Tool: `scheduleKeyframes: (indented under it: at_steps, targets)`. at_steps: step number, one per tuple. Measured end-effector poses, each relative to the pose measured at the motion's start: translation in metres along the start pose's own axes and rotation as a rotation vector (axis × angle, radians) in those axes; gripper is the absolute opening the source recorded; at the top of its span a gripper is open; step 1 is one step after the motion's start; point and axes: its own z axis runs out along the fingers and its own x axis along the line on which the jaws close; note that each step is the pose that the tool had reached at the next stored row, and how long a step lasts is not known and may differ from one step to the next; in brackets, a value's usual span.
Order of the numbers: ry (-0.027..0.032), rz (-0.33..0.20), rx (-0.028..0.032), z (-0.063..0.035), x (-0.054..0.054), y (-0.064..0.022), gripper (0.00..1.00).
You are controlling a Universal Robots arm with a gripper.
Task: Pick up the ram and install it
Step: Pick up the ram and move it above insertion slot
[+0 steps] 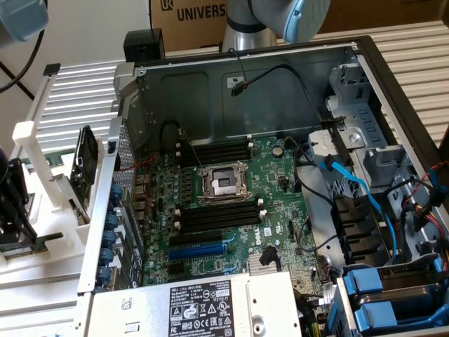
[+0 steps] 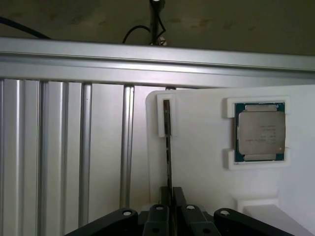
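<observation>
Standing on its long edge, the ram is kept upright by a narrow slot in the white holder, so both flat faces are left free for gripping. The hand is set narrow across it, one pad against each face near the middle of its length; it is judged to be closed on the ram, which is not yet lifted out of its slot.

- Holder: a second, square recess is occupied by the silver processor chip, lying flat, well apart from the ram. The holder is carried on a ribbed metal surface.
- Exterior view: the hand is seen at the far left, over the green ram, outside the computer case.
- Case: lying open, the motherboard faces up. Two banks of long black slots flank the central socket; all appear empty, so nothing is installed so far.
</observation>
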Motion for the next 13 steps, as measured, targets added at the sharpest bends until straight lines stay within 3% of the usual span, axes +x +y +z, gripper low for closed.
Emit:
scheduleKeyframes:
  at_steps: [9, 13]
  targets:
    - [0.0007, 0.0, -0.0002, 0.002, 0.0001, 0.0001, 0.17]
    - [0.0006, 0.0, -0.0001, 0.002, 0.0001, 0.0001, 0.12]
